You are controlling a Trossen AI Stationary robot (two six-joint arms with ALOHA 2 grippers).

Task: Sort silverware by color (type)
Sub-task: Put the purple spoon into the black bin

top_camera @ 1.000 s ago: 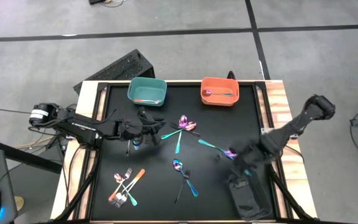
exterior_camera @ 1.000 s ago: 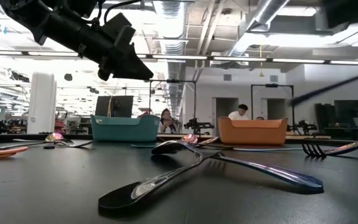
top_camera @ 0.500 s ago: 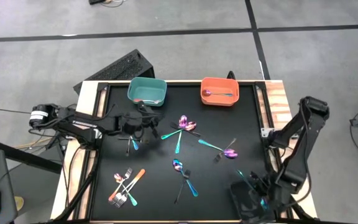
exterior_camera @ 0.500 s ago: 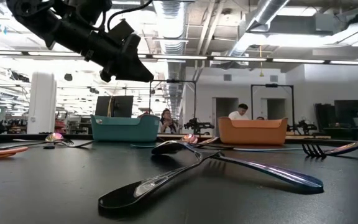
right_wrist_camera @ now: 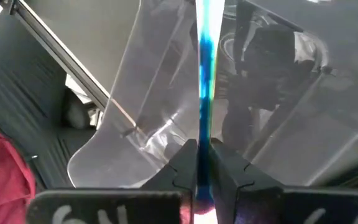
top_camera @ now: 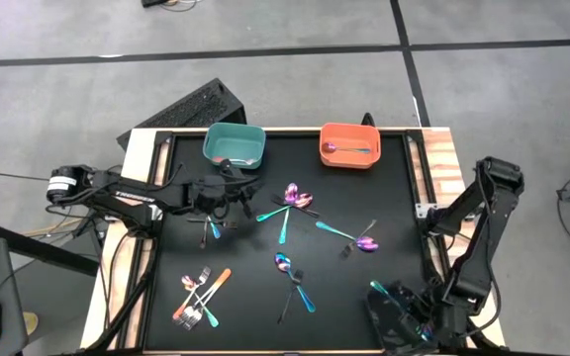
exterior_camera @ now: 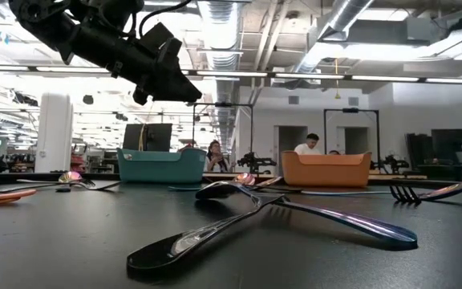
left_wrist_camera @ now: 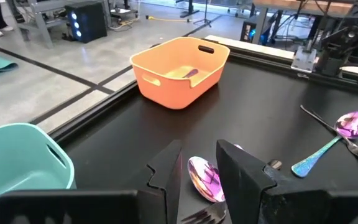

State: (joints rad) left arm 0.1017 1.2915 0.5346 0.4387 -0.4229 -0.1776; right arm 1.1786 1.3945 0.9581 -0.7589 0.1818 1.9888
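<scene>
at the near left of the black tabletop (top_camera: 245,326) a small cluster of forks (top_camera: 198,297) with orange and teal handles lies in a heap. farther back, the left gripper (top_camera: 248,201) hangs above the table just near of the teal bin (top_camera: 235,144). in the left wrist view its fingers (left_wrist_camera: 166,171) stand a little apart with nothing between them, and below the gap lie a purple-pink spoon bowl (left_wrist_camera: 205,178) and fork tines. to its right a crossed group of spoons (top_camera: 290,203) with teal handles lies at mid table, and another spoon and fork pair (top_camera: 292,278) lies nearer. the orange bin (top_camera: 350,144) at the far right holds one spoon (top_camera: 344,149). right of centre a teal-handled spoon (top_camera: 349,235) rests crossed with a dark fork (top_camera: 358,238). the right gripper (top_camera: 411,318) is low at the near right corner of the table. in the right wrist view its fingers (right_wrist_camera: 182,165) are pinched narrowly on a teal handle (right_wrist_camera: 205,74), whose tip (top_camera: 378,289) pokes out toward the table centre.
</scene>
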